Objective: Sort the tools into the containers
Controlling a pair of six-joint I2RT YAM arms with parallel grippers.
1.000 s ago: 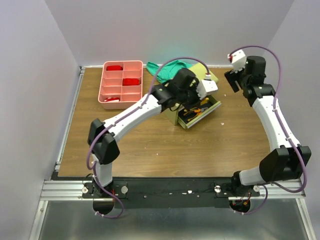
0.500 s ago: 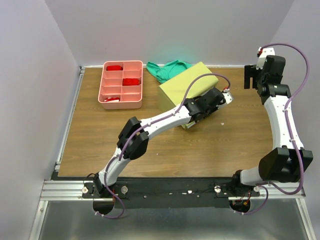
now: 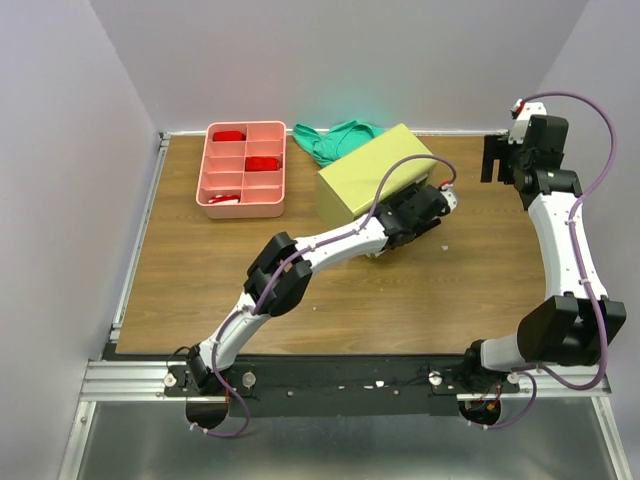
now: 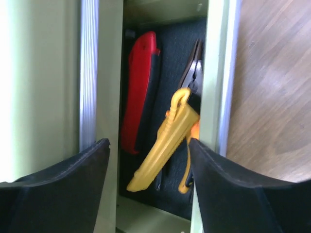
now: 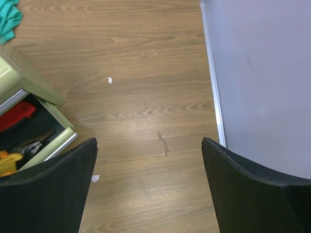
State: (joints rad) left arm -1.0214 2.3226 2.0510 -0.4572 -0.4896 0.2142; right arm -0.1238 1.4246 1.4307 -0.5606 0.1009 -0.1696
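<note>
The olive-green chest [image 3: 375,170] stands at the back middle with its bottom drawer [image 4: 214,73] pulled out. In that drawer lie a red-black utility knife [image 4: 141,97], dark-nosed pliers [image 4: 195,73] and a slanted yellow tool handle [image 4: 163,145]. My left gripper [image 4: 148,145] hovers open right over the drawer, its fingers either side of the yellow handle and gripping nothing. My right gripper [image 5: 148,145] is open and empty above bare table at the back right, and the drawer's corner [image 5: 53,136] shows at its left. The pink tray [image 3: 243,170] holds red items.
A green cloth [image 3: 335,138] lies behind the chest. The left arm [image 3: 330,245] stretches across the table in front of the chest. A metal rail and the wall [image 5: 214,97] run close on the right gripper's right side.
The left arm stretched out and down to the drawer's right end, and its jaws have just opened. The right arm stayed near the rear right corner.
</note>
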